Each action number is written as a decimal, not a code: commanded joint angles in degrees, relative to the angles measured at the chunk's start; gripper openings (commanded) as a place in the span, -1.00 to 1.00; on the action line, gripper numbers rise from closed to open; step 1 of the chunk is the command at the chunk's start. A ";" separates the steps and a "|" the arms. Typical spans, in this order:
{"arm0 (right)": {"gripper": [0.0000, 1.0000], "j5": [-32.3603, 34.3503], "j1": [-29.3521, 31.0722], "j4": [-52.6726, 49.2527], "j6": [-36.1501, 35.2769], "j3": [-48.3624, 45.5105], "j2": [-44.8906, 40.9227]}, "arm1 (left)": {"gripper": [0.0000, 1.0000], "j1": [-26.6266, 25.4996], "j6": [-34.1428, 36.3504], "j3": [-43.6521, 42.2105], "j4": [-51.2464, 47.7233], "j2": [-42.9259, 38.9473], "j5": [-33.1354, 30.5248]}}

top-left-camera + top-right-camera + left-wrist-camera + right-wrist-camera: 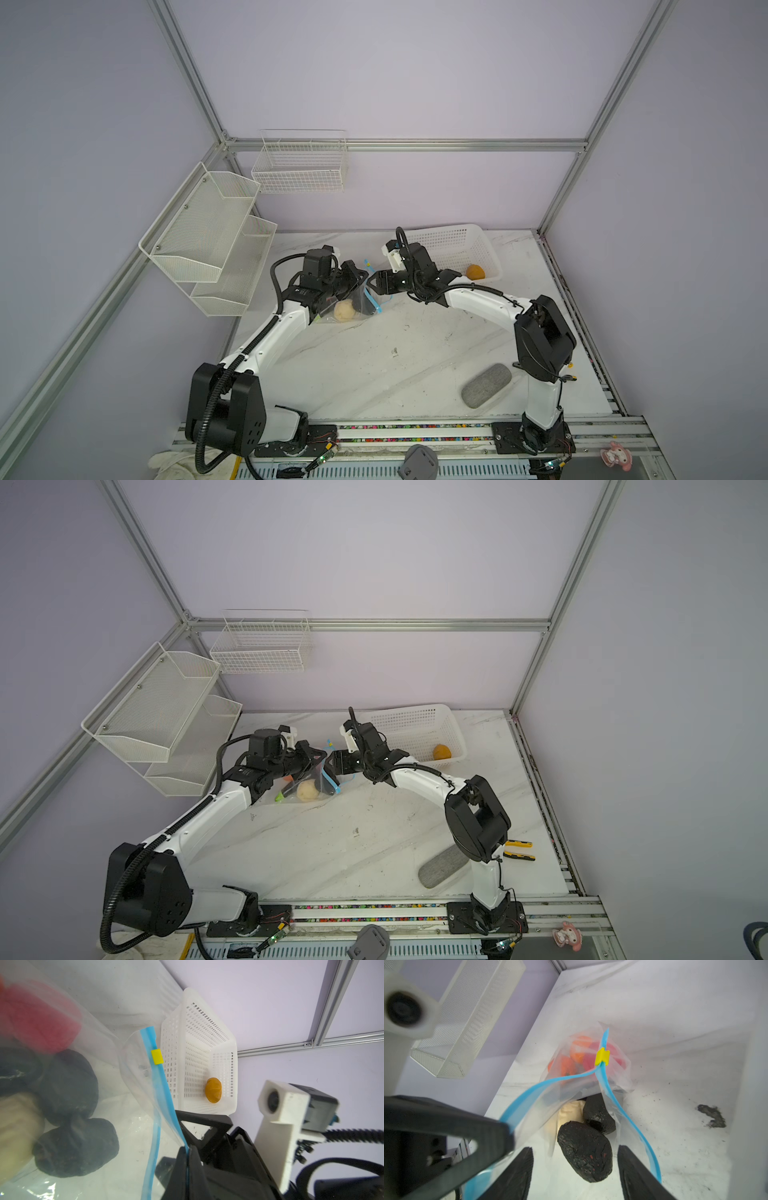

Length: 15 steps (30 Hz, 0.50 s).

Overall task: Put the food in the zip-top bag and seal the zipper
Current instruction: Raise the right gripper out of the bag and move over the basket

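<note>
- Looking down on a white marble-patterned tabletop (pixel 374 374), with both arms bent toward its far half.
- Finding a white perforated plastic basket (pixel 457 245) at the back edge, just behind the right arm's wrist.
- Seeing a large clear plastic zip-top bag (pixel 291 800) left of centre on the tabletop, mouth turned toward the right arm, 1 side of the mouth held up.
- Catching the left gripper (pixel 188 1153) clamped tight on the bag's blue edge.
- Catching the right gripper (pixel 574 1148) with jaws spread wide, gripping nothing, both fingers between the 2 parted sides of the bag mouth.
- Spotting a grey oval pad (pixel 486 385) near the right arm's base, well apart from the bag.
- Counting food inside the bag: 3 black lumps (pixel 68 1086), 1 cream piece (pixel 571 1109) touching them, 2 orange pieces (pixel 579 1047) and 1 pink piece (pixel 591 1057) deeper in.
- Placing 1 yellow-brown oval piece (pixel 474 272) alone in the basket, outside the bag.
- Tracing the thin light blue zipper (pixel 529 1093), split into 2 strips from the slider toward the grippers, so unsealed.
- Marking a small yellow tab (pixel 602 1056) near the zipper's far end.
</note>
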 commanded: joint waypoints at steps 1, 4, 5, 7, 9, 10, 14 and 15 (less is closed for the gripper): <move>0.35 2.87 0.39 -2.38 -0.11 -1.94 -4.79 | -1.00 0.29 0.16 2.09 3.04 -0.46 1.28; 0.34 4.46 0.31 -3.27 -1.00 -2.50 -6.16 | -1.00 0.27 0.17 1.63 2.79 -0.54 0.73; 0.34 5.72 0.31 -4.90 -2.07 -1.59 -6.17 | -1.00 0.26 0.15 1.68 2.79 -0.46 0.72; 0.34 8.46 0.22 -8.66 -3.86 0.50 -6.17 | -1.00 0.27 0.25 2.02 2.84 -0.37 0.73; 0.35 11.89 0.11 -12.80 -5.48 2.91 -6.03 | -1.00 0.34 0.25 2.07 2.78 -0.20 0.74; 0.35 12.87 -0.03 -14.13 -6.07 3.64 -6.08 | -1.00 0.32 0.25 2.22 2.68 -0.15 0.74; 0.35 16.45 -1.38 -17.91 -7.92 4.91 -6.17 | -1.00 0.25 0.19 2.30 2.36 0.06 0.64; 0.35 17.10 -1.83 -18.69 -8.25 5.13 -6.22 | -1.00 0.25 0.15 2.40 2.30 0.15 0.65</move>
